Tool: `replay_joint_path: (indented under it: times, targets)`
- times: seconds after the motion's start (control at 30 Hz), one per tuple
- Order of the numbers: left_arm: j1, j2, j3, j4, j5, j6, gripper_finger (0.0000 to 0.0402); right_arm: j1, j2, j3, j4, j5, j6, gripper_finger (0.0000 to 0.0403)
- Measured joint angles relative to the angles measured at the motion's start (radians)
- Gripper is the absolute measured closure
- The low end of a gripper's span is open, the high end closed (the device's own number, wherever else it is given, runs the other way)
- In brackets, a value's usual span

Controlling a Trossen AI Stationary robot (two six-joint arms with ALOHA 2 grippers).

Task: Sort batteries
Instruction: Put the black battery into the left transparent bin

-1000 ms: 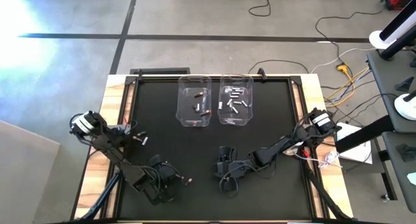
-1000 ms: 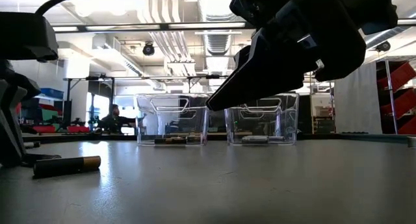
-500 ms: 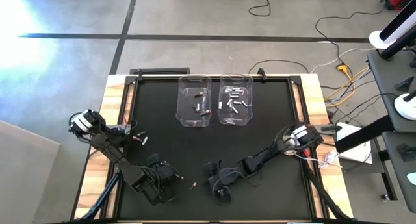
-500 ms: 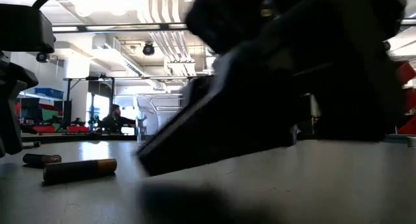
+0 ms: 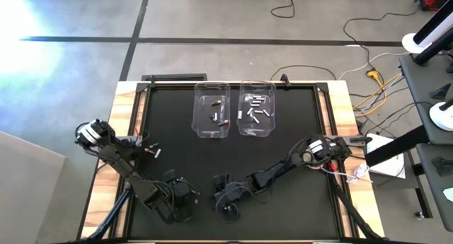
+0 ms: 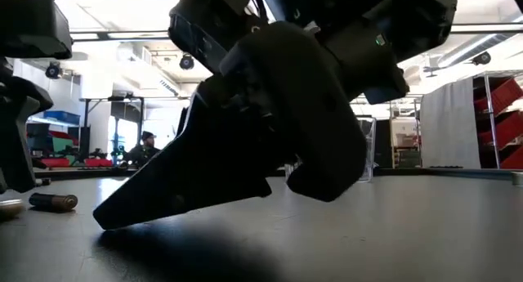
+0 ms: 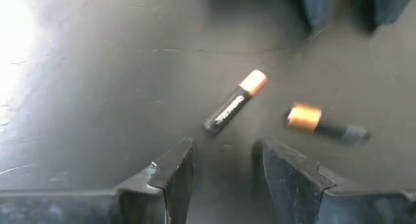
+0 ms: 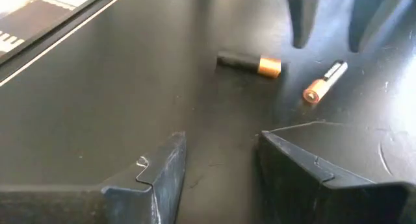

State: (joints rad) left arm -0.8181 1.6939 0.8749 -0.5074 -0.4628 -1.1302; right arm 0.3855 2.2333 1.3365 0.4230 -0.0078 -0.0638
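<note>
Lying loose, a few batteries [image 7: 235, 110], two bins [image 5: 212, 109]

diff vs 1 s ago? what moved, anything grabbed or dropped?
The right gripper swept leftward along the table's near edge, toward the left gripper, and dropped low; in the low view it now hides the bins. It is open and empty, facing two loose batteries on the mat. Nothing grabbed or released. The left arm barely shifted, open over the same pair. Both bins and their contents are unchanged.
</note>
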Motion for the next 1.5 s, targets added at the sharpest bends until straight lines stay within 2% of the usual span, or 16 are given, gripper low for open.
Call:
replay_joint_path:
  times: [0.07, 0.17, 0.23, 0.37, 0.6, 0.9, 1.2, 1.5]
  targets:
    - [-0.003, 0.013, 0.0, 0.054, 0.014, 0.001, 0.0239, 0.001, 0.0, 0.007, -0.008, -0.001, 0.014, 0.0213]
    - [-0.018, 0.038, 0.009, 0.129, 0.12, 0.006, 0.0239, 0.003, 0.0, 0.015, -0.031, -0.001, 0.024, 0.0212]
    - [-0.037, 0.054, 0.035, 0.113, 0.169, -0.021, 0.0239, 0.003, 0.0, 0.015, -0.044, 0.0, 0.029, 0.0211]
    - [-0.08, 0.088, 0.105, 0.001, 0.201, -0.088, 0.0239, 0.003, 0.0, 0.013, -0.047, 0.003, 0.046, 0.0211]
    - [-0.092, 0.152, 0.186, 0.024, 0.197, -0.135, 0.0239, 0.01, 0.0, 0.013, -0.044, 0.004, 0.042, 0.0211]
    - [-0.093, 0.25, 0.253, -0.047, 0.14, -0.173, 0.0239, -0.01, 0.003, 0.056, 0.0, -0.027, -0.051, 0.0211]
    - [-0.089, 0.247, 0.26, -0.066, 0.126, -0.174, 0.0239, -0.026, 0.12, 0.257, -0.074, -0.146, -0.089, 0.0211]
    - [-0.088, 0.247, 0.258, -0.071, 0.113, -0.173, 0.0239, -0.042, 0.252, 0.55, -0.41, -0.173, -0.113, 0.0213]
